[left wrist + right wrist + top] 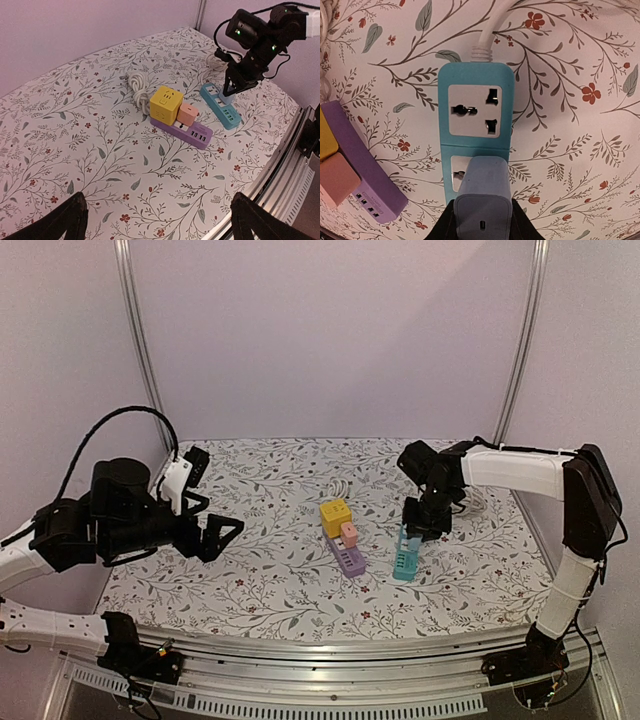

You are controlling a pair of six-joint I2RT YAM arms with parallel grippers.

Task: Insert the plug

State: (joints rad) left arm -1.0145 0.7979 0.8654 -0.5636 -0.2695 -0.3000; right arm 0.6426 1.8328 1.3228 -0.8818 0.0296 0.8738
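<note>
Clamped between the jaws of the right gripper (414, 531), the grey-blue plug (482, 197) stands upright over the nearer socket of the teal power strip (475, 120). Whether its pins are seated cannot be told. The strip's long axis runs from near to far, with its cord (490, 25) leaving the far end and the far socket uncovered. A purple strip (349, 560) carrying a yellow cube (335, 517) and a pink adapter (349, 533) lies just beside it on the left, not touching. Bare floral worktop (470, 575) stretches to the right edge. The left gripper (218, 530) hangs well apart, jaws spread and holding nothing.
</note>
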